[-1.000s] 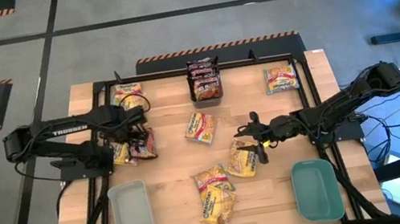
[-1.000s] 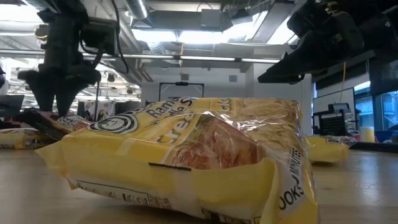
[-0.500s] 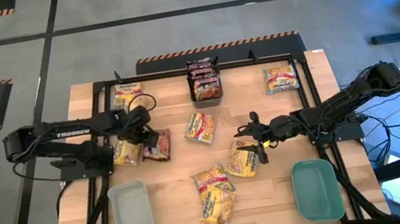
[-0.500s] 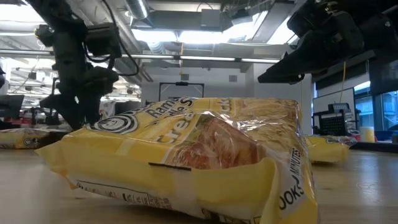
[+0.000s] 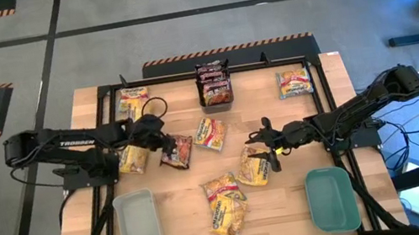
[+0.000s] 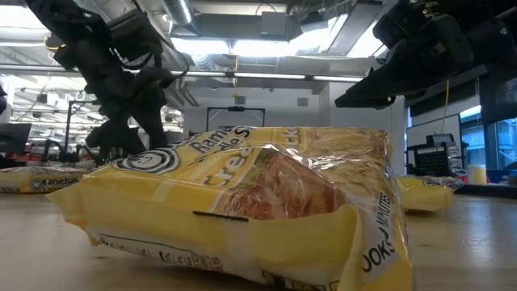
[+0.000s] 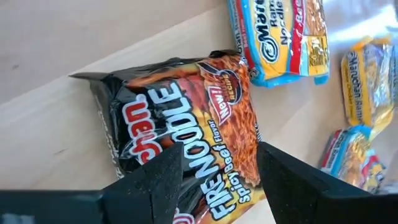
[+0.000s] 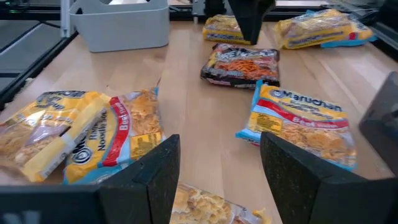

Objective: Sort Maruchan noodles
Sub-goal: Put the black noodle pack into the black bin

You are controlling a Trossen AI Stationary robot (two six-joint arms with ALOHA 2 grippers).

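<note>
Under left gripper (image 7: 214, 171), dark packet (image 7: 180, 118) half hidden, fingers spread, grip unclear.

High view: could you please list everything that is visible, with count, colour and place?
yellow packets: about five, left side and front centre.
red-and-blue packets: two, centre and far right.
dark packet: one, black-orange, left of centre.
stacked dark packets: count unclear, in the grey bin, far edge.
grey tray: one, front left.
teal tray: one, front right.
table: one, wood.
left arm: dark, jaws at the dark packet.
right arm: dark, jaws open by a yellow packet.
</note>
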